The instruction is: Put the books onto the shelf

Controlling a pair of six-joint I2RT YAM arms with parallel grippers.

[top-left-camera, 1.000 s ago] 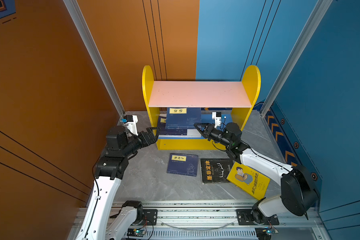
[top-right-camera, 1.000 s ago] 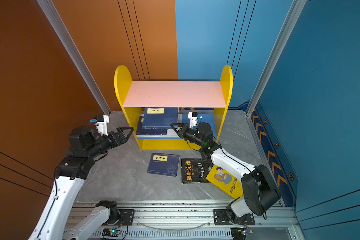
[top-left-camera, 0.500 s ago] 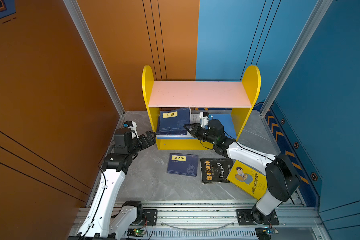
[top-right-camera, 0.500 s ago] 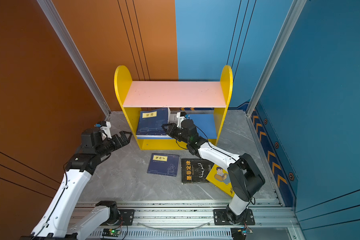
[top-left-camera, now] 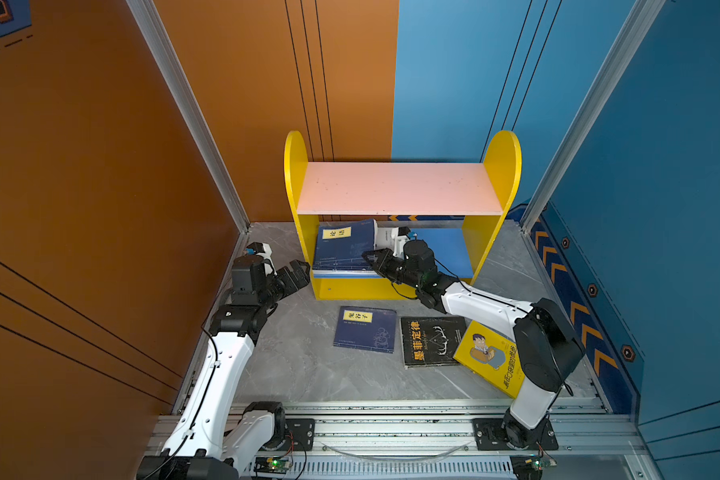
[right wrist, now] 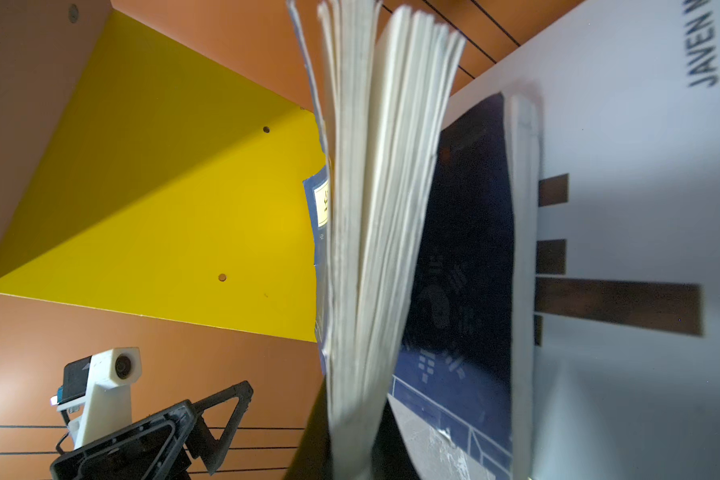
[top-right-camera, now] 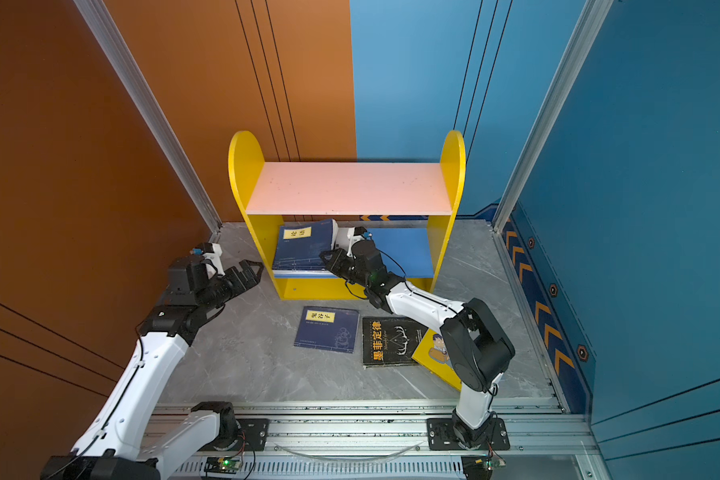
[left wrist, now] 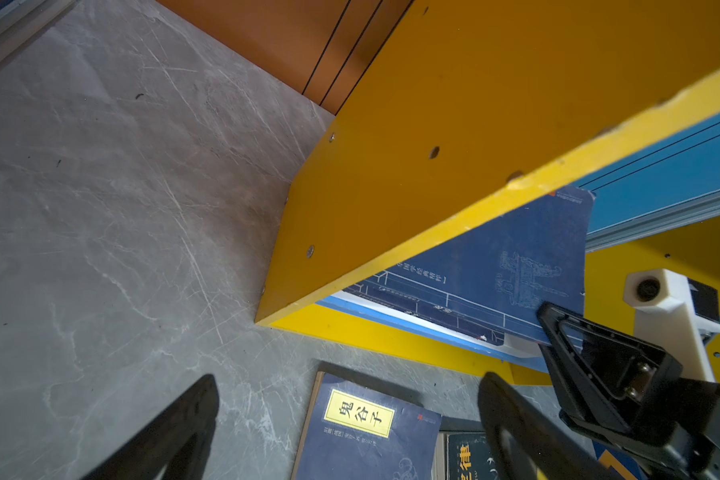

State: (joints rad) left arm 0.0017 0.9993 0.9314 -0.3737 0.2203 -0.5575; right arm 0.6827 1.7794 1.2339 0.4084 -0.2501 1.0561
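The right gripper (top-left-camera: pixel 369 258) is clamped on the page edge of a navy book (top-left-camera: pixel 341 245), holding it tilted on the shelf's (top-left-camera: pixel 395 187) lower board (top-left-camera: pixel 445 249). The pages fan loose, so it looks light and floppy and is better pinched near the spine. The left gripper (top-left-camera: pixel 298 272) gapes empty beside the shelf, and three more books (top-left-camera: pixel 364 330) lie in front.

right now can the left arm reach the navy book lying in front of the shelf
Probably yes: the left gripper hangs open and empty, with only bare table between it and the navy book.
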